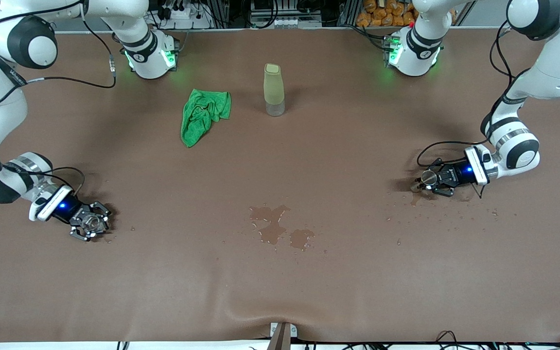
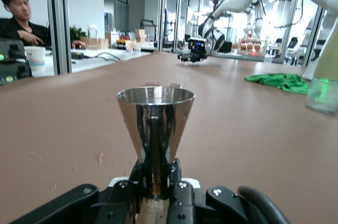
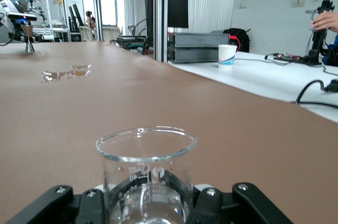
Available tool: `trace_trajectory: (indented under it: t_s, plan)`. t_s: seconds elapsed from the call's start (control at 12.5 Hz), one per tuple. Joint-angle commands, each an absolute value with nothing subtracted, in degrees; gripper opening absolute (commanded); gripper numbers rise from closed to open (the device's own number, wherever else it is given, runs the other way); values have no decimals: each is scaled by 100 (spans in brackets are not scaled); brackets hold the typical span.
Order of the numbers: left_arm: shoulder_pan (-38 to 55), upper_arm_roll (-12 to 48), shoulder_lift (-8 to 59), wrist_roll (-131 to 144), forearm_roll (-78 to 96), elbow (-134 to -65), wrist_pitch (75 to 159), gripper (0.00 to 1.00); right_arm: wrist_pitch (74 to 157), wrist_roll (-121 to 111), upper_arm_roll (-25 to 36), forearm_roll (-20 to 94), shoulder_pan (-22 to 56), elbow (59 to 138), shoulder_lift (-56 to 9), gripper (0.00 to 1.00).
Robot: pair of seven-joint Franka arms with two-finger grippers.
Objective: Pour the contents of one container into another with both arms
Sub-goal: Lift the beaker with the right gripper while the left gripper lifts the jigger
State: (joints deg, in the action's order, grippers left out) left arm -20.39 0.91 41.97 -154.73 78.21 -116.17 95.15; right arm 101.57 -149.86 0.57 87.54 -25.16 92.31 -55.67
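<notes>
A shiny metal jigger stands upright with its wide cone on top, and my left gripper is shut on its narrow waist. In the front view the left gripper and jigger sit low at the left arm's end of the table. A clear glass beaker with printed marks stands upright, and my right gripper is shut on it. In the front view the right gripper holds the beaker low at the right arm's end.
A tall frosted bottle stands mid-table near the robots' bases, with a crumpled green cloth beside it. Puddles of spilled liquid lie at the table's middle. Droplets wet the cover by the left gripper.
</notes>
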Motion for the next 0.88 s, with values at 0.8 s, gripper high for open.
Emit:
trace_trajectory:
  t_s: [0.8]
  plan:
    - [-872,800,3684,-15320,10430,-11461,10324,0,10107,-14459,-246,9289,-1996,8912,-5344,0]
